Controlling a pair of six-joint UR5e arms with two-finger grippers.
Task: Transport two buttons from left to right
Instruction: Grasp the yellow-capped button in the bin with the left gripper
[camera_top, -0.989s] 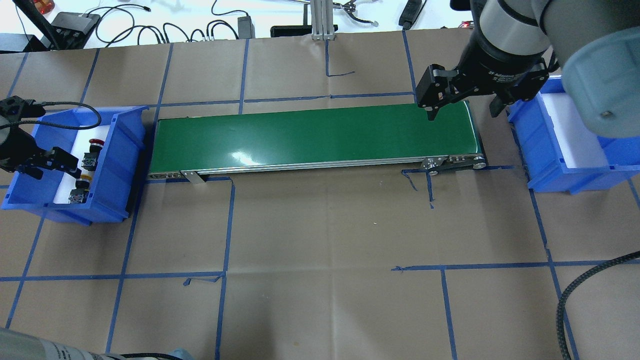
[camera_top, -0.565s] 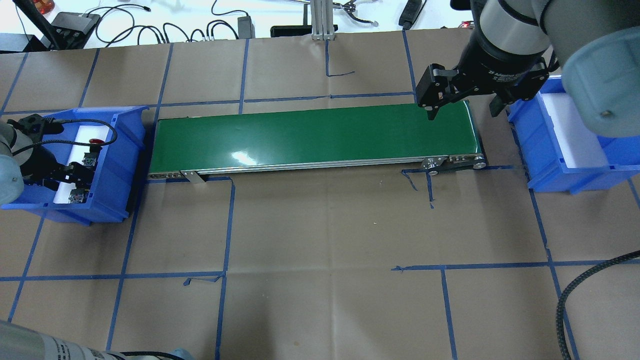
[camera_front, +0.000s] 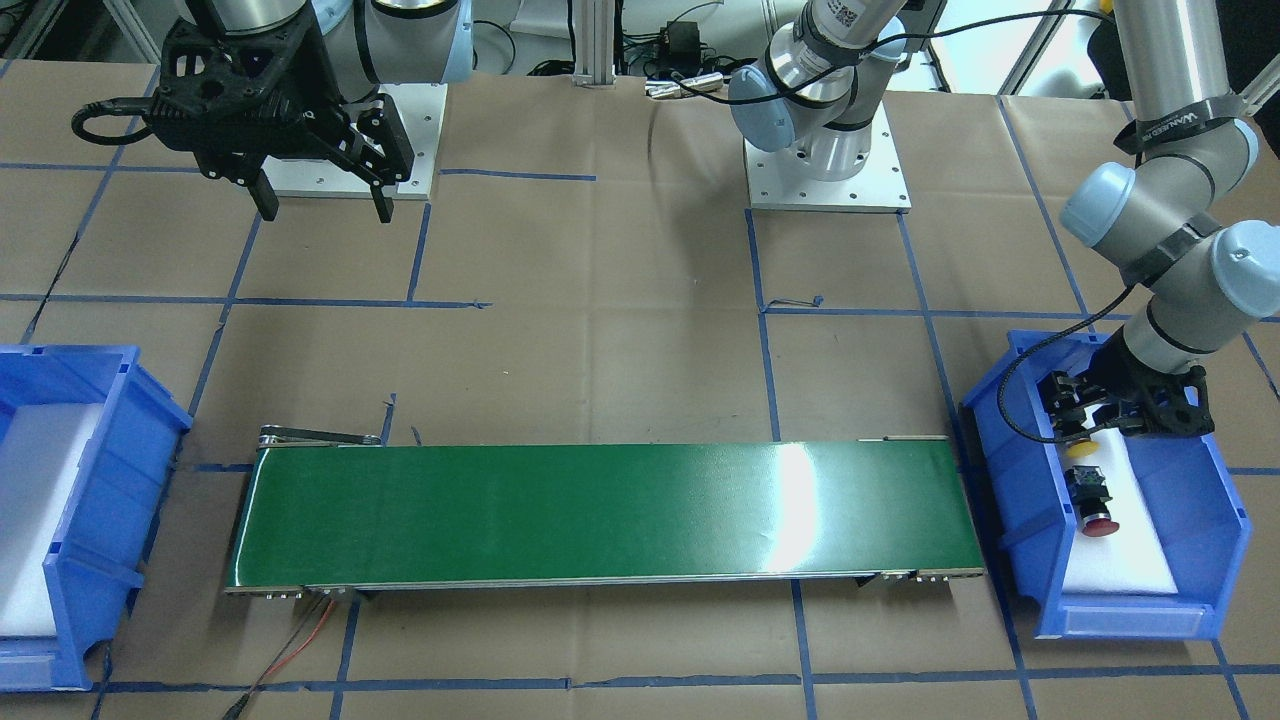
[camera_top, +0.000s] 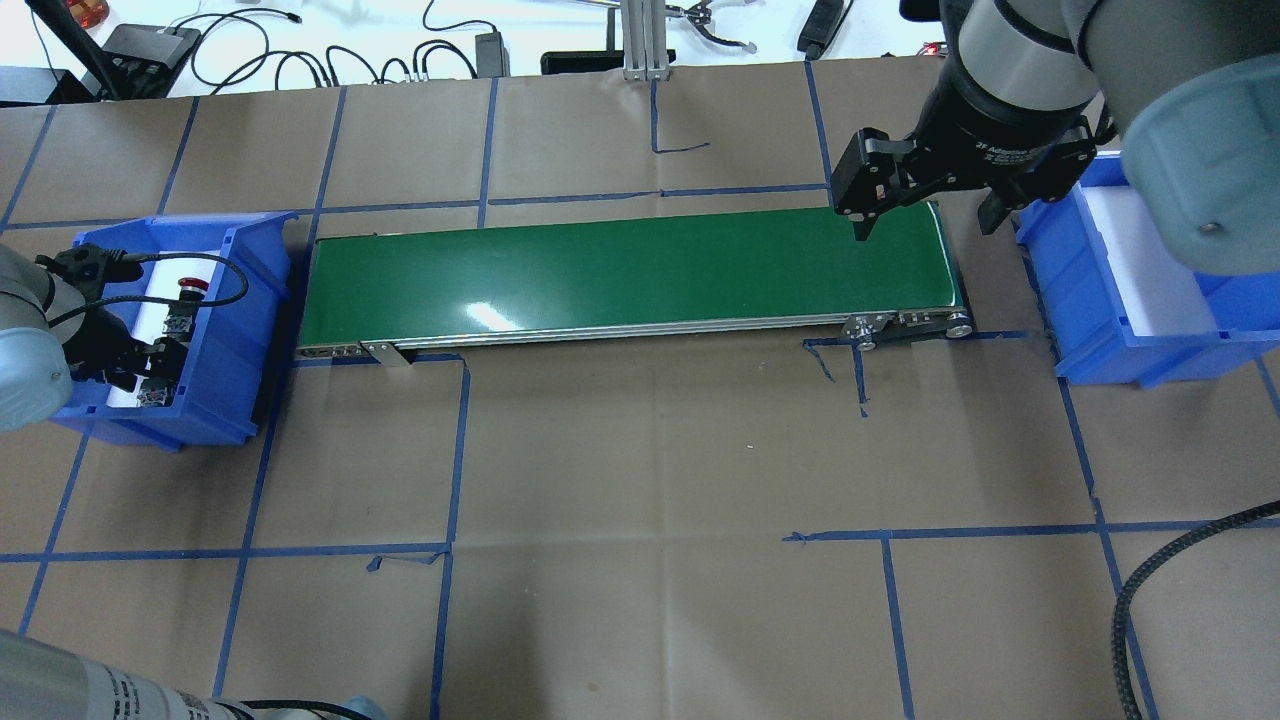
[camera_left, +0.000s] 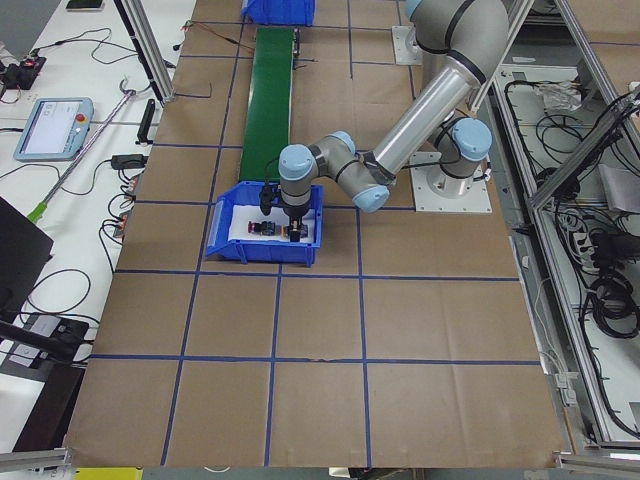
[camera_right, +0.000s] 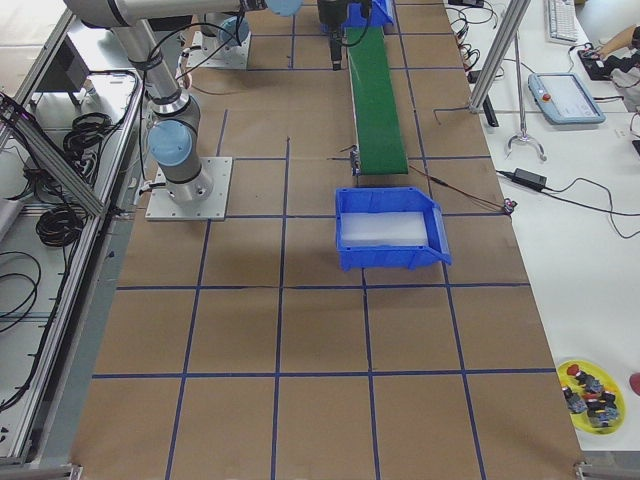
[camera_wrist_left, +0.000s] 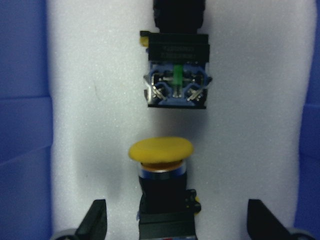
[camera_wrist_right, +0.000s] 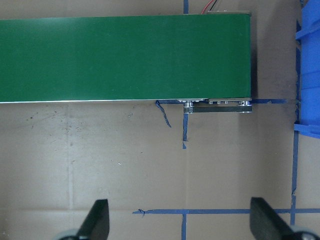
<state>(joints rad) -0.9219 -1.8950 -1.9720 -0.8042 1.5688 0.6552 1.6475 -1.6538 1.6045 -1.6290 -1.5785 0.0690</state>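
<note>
Left wrist-mounted camera: the left gripper (camera_wrist_left: 177, 220), fingers (camera_wrist_left: 96, 222) spread wide, straddles the yellow button (camera_wrist_left: 161, 152), which lies on its side on white foam (camera_wrist_left: 90, 100) in the left blue bin (camera_front: 1215, 500), neither finger touching it. The red button (camera_front: 1092, 497) lies just beyond its cap in the same bin. At the green conveyor belt's (camera_top: 630, 275) other end, the right gripper (camera_top: 926, 222) hangs equally wide and empty above the worktop (camera_top: 650, 450), beside the second blue bin (camera_top: 1100, 320).
</note>
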